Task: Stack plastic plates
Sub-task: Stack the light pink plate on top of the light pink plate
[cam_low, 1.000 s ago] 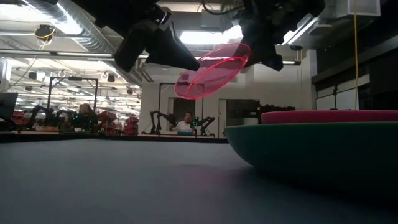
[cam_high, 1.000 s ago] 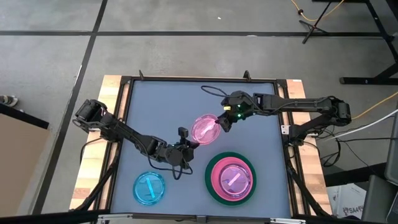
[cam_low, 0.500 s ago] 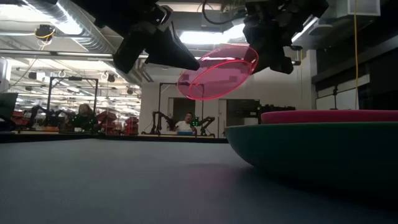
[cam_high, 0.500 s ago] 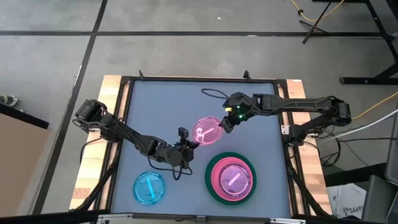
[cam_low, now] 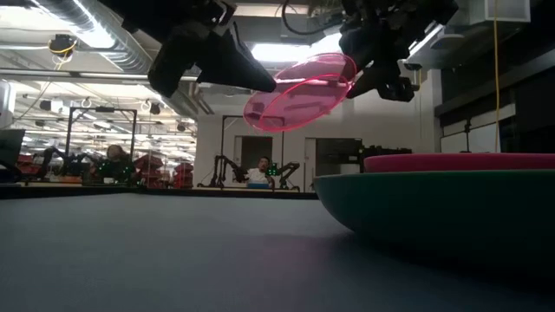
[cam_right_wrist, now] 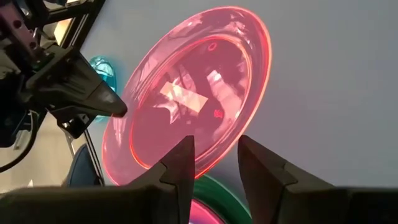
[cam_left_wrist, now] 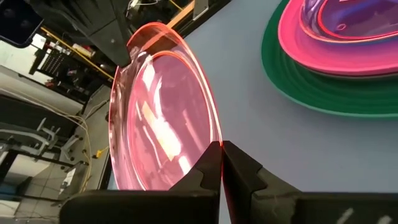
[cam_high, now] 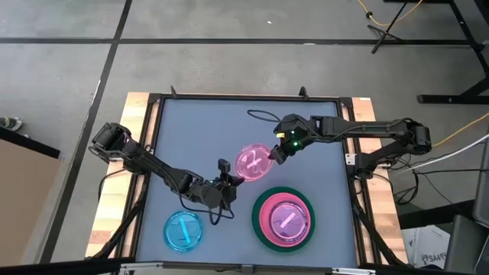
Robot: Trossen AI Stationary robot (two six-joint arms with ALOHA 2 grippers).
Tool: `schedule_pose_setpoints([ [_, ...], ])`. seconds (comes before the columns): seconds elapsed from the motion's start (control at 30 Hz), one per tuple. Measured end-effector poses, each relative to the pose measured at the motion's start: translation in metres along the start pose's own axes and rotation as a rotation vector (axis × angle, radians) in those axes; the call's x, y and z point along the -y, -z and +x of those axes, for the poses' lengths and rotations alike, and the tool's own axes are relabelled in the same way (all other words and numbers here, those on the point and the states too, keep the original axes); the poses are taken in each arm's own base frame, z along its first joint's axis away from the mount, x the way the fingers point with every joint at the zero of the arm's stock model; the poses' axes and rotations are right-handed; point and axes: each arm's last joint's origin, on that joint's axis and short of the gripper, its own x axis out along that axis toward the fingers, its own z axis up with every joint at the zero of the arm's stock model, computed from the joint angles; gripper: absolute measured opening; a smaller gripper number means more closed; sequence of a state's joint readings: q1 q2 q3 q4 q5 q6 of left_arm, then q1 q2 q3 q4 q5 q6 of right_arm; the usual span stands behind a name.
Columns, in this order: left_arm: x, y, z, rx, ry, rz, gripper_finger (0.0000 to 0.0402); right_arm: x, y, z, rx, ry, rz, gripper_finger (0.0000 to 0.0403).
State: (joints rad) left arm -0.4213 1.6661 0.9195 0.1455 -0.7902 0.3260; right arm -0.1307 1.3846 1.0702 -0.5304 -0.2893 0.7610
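A small translucent pink plate [cam_high: 254, 162] hangs tilted in the air over the table's middle, between both grippers. My left gripper [cam_high: 235, 177] is at its near-left rim, shut on it. My right gripper [cam_high: 275, 153] is at the far-right rim and open; in the right wrist view its fingers [cam_right_wrist: 180, 163] stand either side of the rim's arc [cam_right_wrist: 214, 155], and I see no touch. The large green plate [cam_high: 258, 229] rests on the table near the right, bearing an opaque pink plate [cam_high: 265, 218] and a small translucent pink one [cam_high: 285, 220]. A translucent blue plate [cam_high: 184, 230] lies flat near the left. My left gripper pinches the pink plate's rim [cam_left_wrist: 214, 138] between its two fingers, at the edge nearest the table's near-left. The fingers come slanting down from the near-left. The plate is lifted clear of the table and tilted, its far-right edge [cam_low: 347, 65] higher.
The green-based stack [cam_low: 434, 208] sits just near-right of the raised plate. A black cable [cam_high: 263, 114] loops in the air by the right arm. Bare grey table [cam_high: 199, 137] spreads to the far left. People and other robots show in the room beyond [cam_low: 260, 173].
The raised pink plate has drifted slightly toward the near-right and its tilt has changed, turning more face-on and then flatter in the low view. My left gripper has stayed on its rim throughout.
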Motion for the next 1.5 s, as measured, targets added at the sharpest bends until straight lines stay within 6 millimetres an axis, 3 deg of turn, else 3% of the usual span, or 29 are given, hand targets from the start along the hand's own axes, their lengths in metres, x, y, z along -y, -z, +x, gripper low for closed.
schedule_pose_setpoints([
  [0.5,-0.0005,0.0003,0.0001,-0.006,-0.014,0.002,0.0,-0.0008,0.0001,-0.0001,-0.016,-0.025,0.001,0.0109],
  [1.0,-0.0005,0.0004,0.0003,-0.006,-0.006,0.003,0.0,-0.0008,-0.0011,-0.0001,0.005,-0.015,-0.011,0.0005],
  [1.5,0.0002,0.0,0.0005,0.005,0.022,0.0,0.0,-0.0009,-0.001,0.0,0.005,-0.015,-0.066,0.0001],
])
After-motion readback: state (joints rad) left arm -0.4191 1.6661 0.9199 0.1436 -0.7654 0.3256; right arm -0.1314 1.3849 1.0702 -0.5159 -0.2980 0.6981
